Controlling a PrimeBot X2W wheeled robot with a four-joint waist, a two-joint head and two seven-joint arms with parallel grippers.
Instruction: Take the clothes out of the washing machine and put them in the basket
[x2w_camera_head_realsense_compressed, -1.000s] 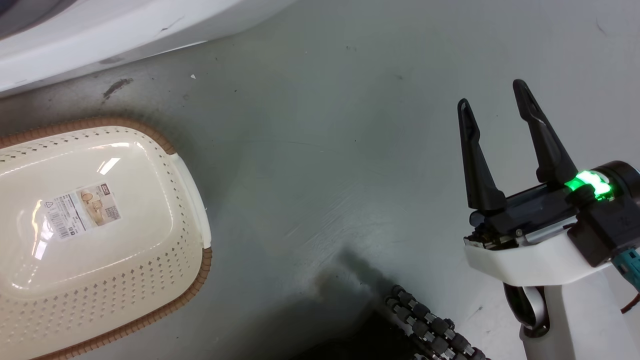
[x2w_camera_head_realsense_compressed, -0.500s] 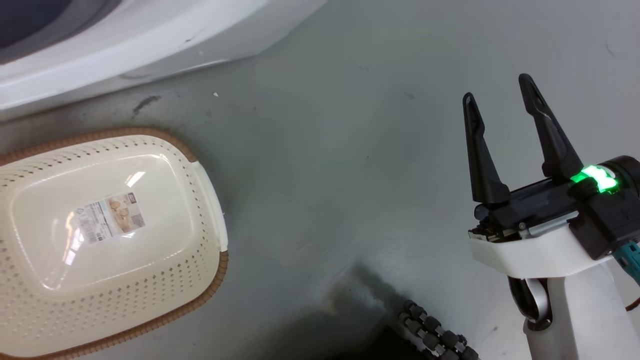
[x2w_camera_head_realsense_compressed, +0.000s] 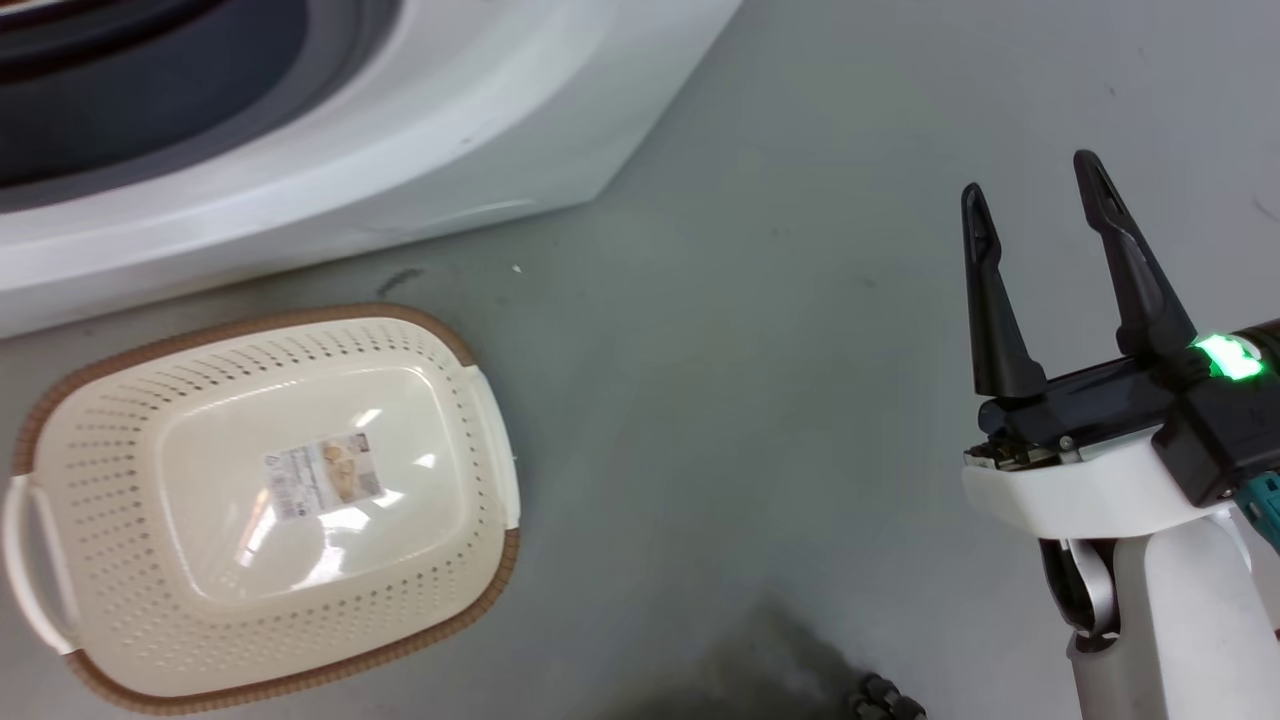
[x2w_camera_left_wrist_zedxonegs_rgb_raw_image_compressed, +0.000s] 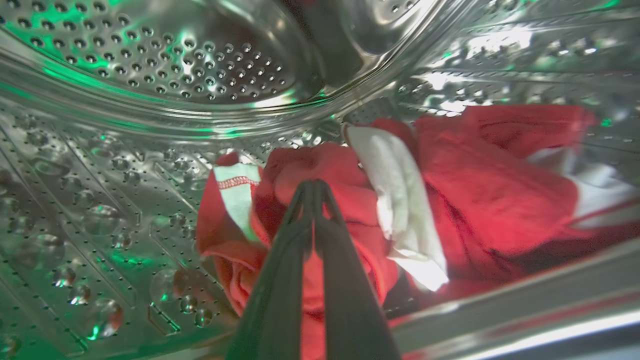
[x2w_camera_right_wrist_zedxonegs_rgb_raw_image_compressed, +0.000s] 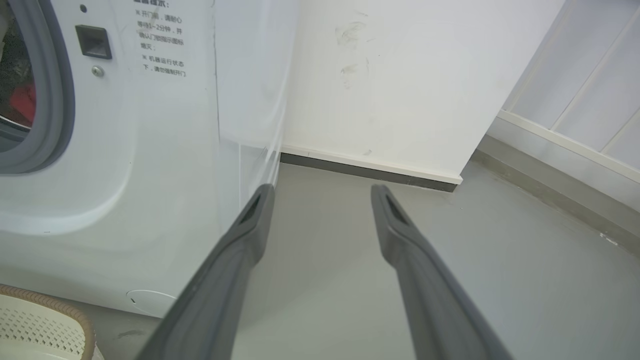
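Bright red clothes (x2w_camera_left_wrist_zedxonegs_rgb_raw_image_compressed: 465, 185) with white panels lie heaped in the perforated steel drum (x2w_camera_left_wrist_zedxonegs_rgb_raw_image_compressed: 150, 60) of the washing machine (x2w_camera_head_realsense_compressed: 450, 130). My left gripper (x2w_camera_left_wrist_zedxonegs_rgb_raw_image_compressed: 314, 182) is inside the drum, its fingers pressed together on a fold of the red fabric. The cream basket (x2w_camera_head_realsense_compressed: 110, 500) with a brown rim stands on the floor in front of the machine, holding nothing but a paper label. To its right my right gripper (x2w_camera_head_realsense_compressed: 1031, 175) hangs open over bare floor. The right wrist view has that gripper (x2w_camera_right_wrist_zedxonegs_rgb_raw_image_compressed: 322, 189) beside the machine's front (x2w_camera_right_wrist_zedxonegs_rgb_raw_image_compressed: 150, 150), red clothes (x2w_camera_right_wrist_zedxonegs_rgb_raw_image_compressed: 22, 97) through the opening and the basket's corner (x2w_camera_right_wrist_zedxonegs_rgb_raw_image_compressed: 45, 315).
Grey floor (x2w_camera_head_realsense_compressed: 720, 420) lies between the basket and my right arm. A white wall (x2w_camera_right_wrist_zedxonegs_rgb_raw_image_compressed: 390, 75) with a dark baseboard runs behind the machine. A black roller wheel (x2w_camera_head_realsense_compressed: 885, 705) of my base peeks in at the bottom edge.
The head camera has swung, so more of the washing machine and the whole basket show now. My right gripper stays open in the same pose.
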